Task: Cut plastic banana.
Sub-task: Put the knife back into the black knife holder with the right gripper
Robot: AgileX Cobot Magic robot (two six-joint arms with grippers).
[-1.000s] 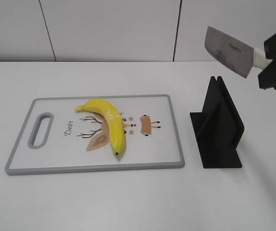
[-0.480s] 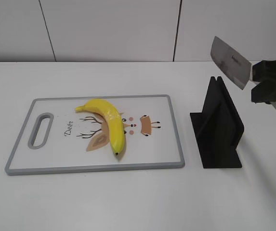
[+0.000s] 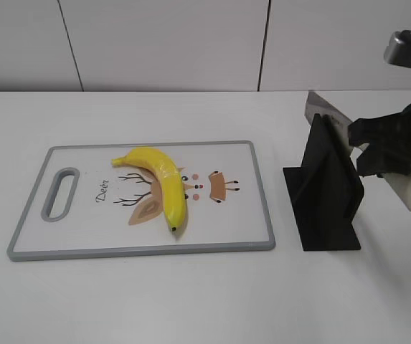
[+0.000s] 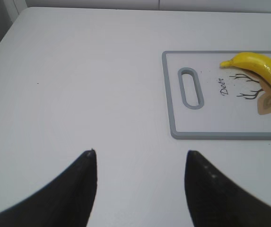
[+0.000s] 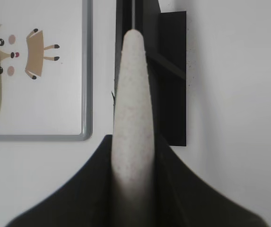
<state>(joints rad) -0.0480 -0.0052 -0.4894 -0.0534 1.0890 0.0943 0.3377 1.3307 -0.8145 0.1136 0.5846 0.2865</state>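
The plastic banana (image 3: 163, 188) is yellow and curved and lies whole on the grey-rimmed cutting board (image 3: 83, 215). It also shows in the left wrist view (image 4: 263, 66). My right gripper (image 3: 388, 147) is shut on the pale handle (image 5: 133, 94) of a cleaver-like knife. The knife blade (image 3: 320, 106) is tilted at the top of the black knife holder (image 3: 327, 193), not yet down in the slot. My left gripper (image 4: 140, 156) is open and empty over bare table left of the board (image 4: 173, 94), outside the exterior view.
The knife holder (image 5: 168, 71) stands on the white table just right of the board's right rim (image 5: 85, 94). A white wall runs behind the table.
My right gripper has come down and slightly left with the knife, from the air above the holder to the holder, and the blade has reached the slot. The banana has not moved.
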